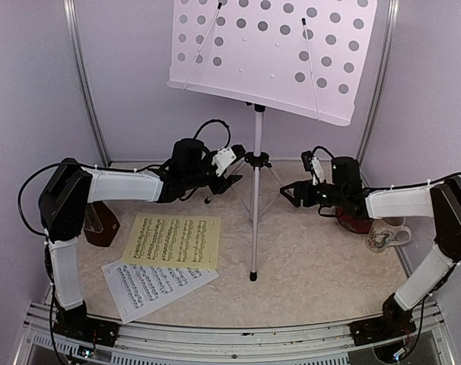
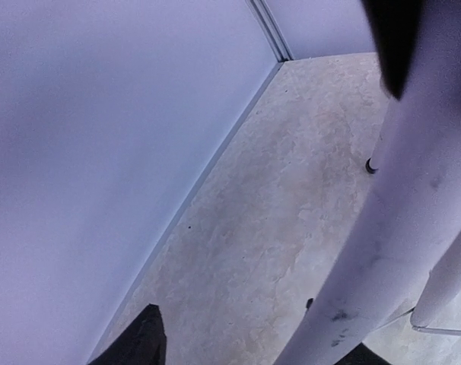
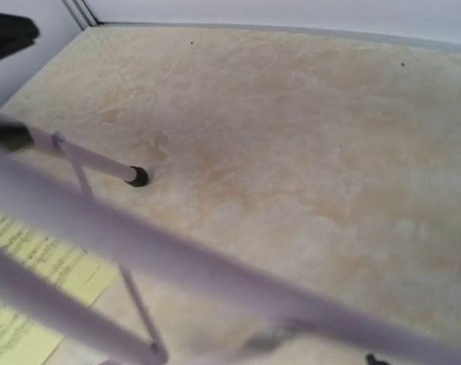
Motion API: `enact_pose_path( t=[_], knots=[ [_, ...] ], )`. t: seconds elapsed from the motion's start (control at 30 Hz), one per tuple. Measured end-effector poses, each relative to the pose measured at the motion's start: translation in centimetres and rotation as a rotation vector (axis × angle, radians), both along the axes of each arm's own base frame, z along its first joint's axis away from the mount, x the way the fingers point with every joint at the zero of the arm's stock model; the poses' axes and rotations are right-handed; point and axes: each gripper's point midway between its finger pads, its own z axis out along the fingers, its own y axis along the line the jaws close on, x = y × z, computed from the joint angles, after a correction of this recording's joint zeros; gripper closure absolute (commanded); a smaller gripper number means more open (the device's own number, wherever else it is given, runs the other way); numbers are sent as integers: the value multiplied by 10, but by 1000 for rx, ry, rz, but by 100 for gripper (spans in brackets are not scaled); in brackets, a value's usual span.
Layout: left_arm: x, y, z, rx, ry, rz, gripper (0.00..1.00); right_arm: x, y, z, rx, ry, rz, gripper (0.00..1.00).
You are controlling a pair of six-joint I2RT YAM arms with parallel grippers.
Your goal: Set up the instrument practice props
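Note:
The white perforated music stand (image 1: 272,53) stands on its tripod at mid-table, its pole (image 1: 256,190) upright. The yellow sheet (image 1: 172,241) and the white sheet (image 1: 154,283) lie flat at front left. The brown metronome (image 1: 101,226) sits at the left, partly hidden by my left arm. My left gripper (image 1: 232,173) is open just left of the pole; in the left wrist view a stand tube (image 2: 398,213) runs between its fingers (image 2: 143,342), near the right one. My right gripper (image 1: 290,193) is open just right of the pole; a stand leg (image 3: 215,274) crosses its wrist view.
A floral white mug (image 1: 386,234) and a red dish (image 1: 354,222) sit at the right, under and beside my right forearm. Walls close in the back and both sides. A tripod foot (image 1: 252,275) rests near the sheets. The yellow sheet also shows in the right wrist view (image 3: 55,262).

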Motion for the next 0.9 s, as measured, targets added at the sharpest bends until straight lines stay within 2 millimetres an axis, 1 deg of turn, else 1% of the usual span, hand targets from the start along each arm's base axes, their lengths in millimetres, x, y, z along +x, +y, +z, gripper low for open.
enact_pose_path(
  t=[0.07, 0.2, 0.27, 0.37, 0.43, 0.57, 0.67, 0.8, 0.9],
  knots=[
    [1, 0, 2, 14, -26, -3, 56, 9, 4, -3, -13, -12, 10, 26],
    [0, 0, 0, 44, -64, -8, 70, 27, 12, -8, -34, -36, 24, 27],
    [-2, 0, -3, 61, -78, -11, 77, 33, 15, -6, -41, -50, 29, 28],
    [-4, -1, -7, 84, -93, -16, 84, 45, 20, 1, -56, -88, 36, 32],
    [-3, 2, -9, 97, -106, -7, 88, 50, 22, 2, -72, -103, 43, 36],
    [1, 14, -12, 102, -113, 39, 94, 57, 28, 0, -96, -116, 65, 46],
    [4, 22, -14, 112, -132, 74, 98, 65, 34, -1, -105, -128, 75, 60],
    [9, 34, -16, 135, -149, 112, 100, 71, 38, -3, -146, -173, 103, 74],
    [12, 39, -16, 148, -157, 119, 100, 75, 41, -4, -160, -194, 117, 81]
  ],
)
